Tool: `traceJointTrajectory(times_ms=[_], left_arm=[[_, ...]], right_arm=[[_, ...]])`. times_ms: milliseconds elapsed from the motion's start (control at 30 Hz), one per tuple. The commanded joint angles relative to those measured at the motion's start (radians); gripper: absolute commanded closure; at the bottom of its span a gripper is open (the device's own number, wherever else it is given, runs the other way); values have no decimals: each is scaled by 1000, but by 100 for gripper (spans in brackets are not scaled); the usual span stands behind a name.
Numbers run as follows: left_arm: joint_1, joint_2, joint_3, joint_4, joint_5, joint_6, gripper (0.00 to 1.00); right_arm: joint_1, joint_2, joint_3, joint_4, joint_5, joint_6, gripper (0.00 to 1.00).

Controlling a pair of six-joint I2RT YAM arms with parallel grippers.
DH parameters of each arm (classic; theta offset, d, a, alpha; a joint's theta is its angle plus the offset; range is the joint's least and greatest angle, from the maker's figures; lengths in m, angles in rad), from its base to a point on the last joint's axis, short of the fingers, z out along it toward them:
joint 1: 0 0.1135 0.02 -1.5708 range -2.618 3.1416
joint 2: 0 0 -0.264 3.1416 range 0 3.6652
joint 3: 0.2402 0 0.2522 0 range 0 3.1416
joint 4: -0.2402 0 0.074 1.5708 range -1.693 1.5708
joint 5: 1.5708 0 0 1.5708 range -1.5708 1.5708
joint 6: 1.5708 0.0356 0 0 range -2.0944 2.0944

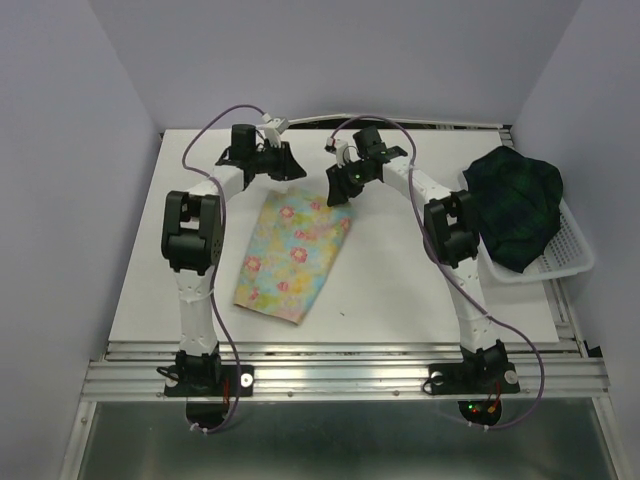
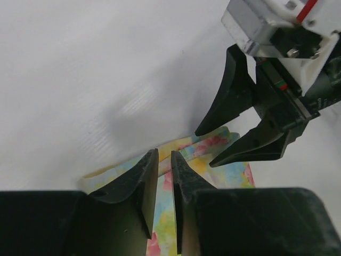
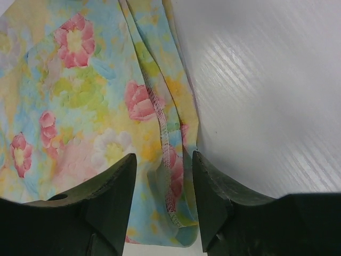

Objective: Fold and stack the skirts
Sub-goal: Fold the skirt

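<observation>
The pale yellow flower-print skirt (image 1: 293,255) lies flat on the white table, its wider end far from the arm bases. My left gripper (image 1: 287,168) hovers at the skirt's far left corner. In the left wrist view (image 2: 164,156) its jaws stand a narrow slit apart with the skirt (image 2: 234,173) showing through and nothing clearly pinched. My right gripper (image 1: 338,187) is open at the far right corner. In the right wrist view (image 3: 164,160) its jaws straddle the skirt's stitched, folded edge (image 3: 169,154). The green-and-navy plaid skirt (image 1: 515,205) lies bunched in the basket.
The white mesh basket (image 1: 572,258) stands at the table's right edge, partly overhanging it. Cables loop from both wrists over the far table edge. White walls close in the left, right and back sides. The right gripper (image 2: 213,146) shows close to the left one.
</observation>
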Motion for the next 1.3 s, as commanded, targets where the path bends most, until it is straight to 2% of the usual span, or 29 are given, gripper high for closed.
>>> traceJointTrajectory(times_ms=[0,167,333,500,600,967,1267], left_arm=[[-11,47,36,5,24,-65,78],[-26,70,39,-5,7,-70,84],[-31,107,66,-47,-68,-65,87],[-31,139,109,-99,-167,-61,94],[-32,156,128,-114,-176,-52,99],[-37,66,22,-31,-127,-65,100],[-36,66,37,-90,-148,-55,100]], right_arm=[[-1,-20,31,-11,-17,-15,48],[-1,-19,33,-16,-6,-20,48],[-1,-16,39,-22,3,-22,50],[-1,-19,45,-36,24,-34,51],[-1,-22,47,-37,29,-37,51],[-1,-14,60,-42,32,-37,51],[-1,-22,63,-45,25,-32,51]])
